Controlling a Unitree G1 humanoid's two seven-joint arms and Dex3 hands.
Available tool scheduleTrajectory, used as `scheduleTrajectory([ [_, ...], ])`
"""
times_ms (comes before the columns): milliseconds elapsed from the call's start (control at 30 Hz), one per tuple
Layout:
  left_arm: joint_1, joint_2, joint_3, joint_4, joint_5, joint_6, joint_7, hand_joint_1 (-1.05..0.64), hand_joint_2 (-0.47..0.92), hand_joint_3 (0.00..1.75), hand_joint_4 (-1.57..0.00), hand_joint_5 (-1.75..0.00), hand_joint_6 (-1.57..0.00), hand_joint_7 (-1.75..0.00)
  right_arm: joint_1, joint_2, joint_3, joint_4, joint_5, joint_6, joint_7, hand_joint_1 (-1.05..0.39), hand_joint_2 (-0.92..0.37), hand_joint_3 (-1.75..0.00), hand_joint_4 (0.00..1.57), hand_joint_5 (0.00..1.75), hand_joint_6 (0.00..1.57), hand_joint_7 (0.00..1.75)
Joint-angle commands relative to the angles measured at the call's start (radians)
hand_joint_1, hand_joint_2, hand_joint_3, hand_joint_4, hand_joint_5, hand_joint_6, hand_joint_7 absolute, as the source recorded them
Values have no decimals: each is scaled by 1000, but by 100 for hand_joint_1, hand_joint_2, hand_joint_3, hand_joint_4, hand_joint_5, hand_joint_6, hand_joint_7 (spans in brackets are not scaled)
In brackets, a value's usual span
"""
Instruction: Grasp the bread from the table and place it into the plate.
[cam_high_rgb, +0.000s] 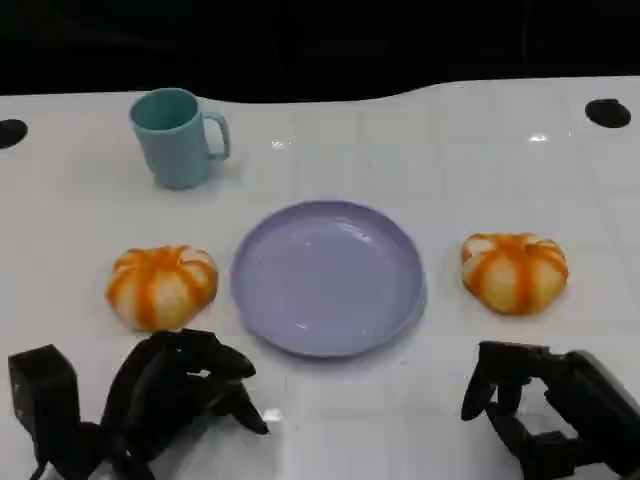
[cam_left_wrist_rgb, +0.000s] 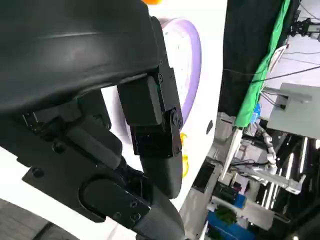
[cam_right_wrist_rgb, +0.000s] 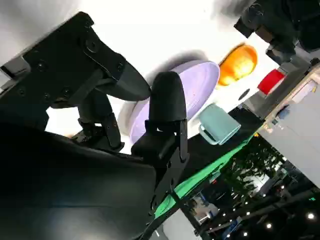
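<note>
Teal mug stands upper left; lilac plate sits centre between two orange-striped buns; left hand and right hand hang shut, holding nothing.

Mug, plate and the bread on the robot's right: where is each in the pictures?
Mug (cam_high_rgb: 175, 140): head view, on its side wall.
Plate (cam_high_rgb: 290, 330): head view, on its near rim.
Right bread (cam_high_rgb: 514, 272): head view, on its top middle.

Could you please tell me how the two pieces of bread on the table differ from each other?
The left bread lies beside the plate's left rim, just ahead of the left hand; the right bread lies off the plate's right side, with more bare table between it and the right hand. The left bread looks slightly rounder, the right one flatter. Both are orange-and-cream striped, pumpkin-shaped, and untouched.
</note>
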Motion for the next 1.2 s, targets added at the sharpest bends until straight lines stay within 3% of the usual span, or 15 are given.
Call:
scheduleTrajectory([
  [33, -5, 19, 9, 1, -5, 0, -14, -105, 71, 0, -157, -58, -157, -20, -9, -6, -5, 10, 3, -8, -9, -10, -39, -139, 73, 174, 71, 138],
  [1000, -7, 22, 9, 1, 5, -1, -4, -105, 72, 0, -157, -58, -157, -20, -15, -2, -15, -10, 17, 15, -5, -11, -40, -136, 72, 175, 69, 137],
  [1100, -8, 21, 10, 3, 5, 1, -2, -105, 72, 0, -157, -58, -157, -20, -17, -4, -21, -24, 36, 25, 4, -10, -45, -125, 67, 172, 69, 126],
  [1200, -13, 21, 12, 11, 3, -3, -6, -105, 72, 0, -157, -58, -157, -21, -24, -6, -26, -27, 55, 24, 10, -8, -51, -110, 66, 155, 72, 109],
])
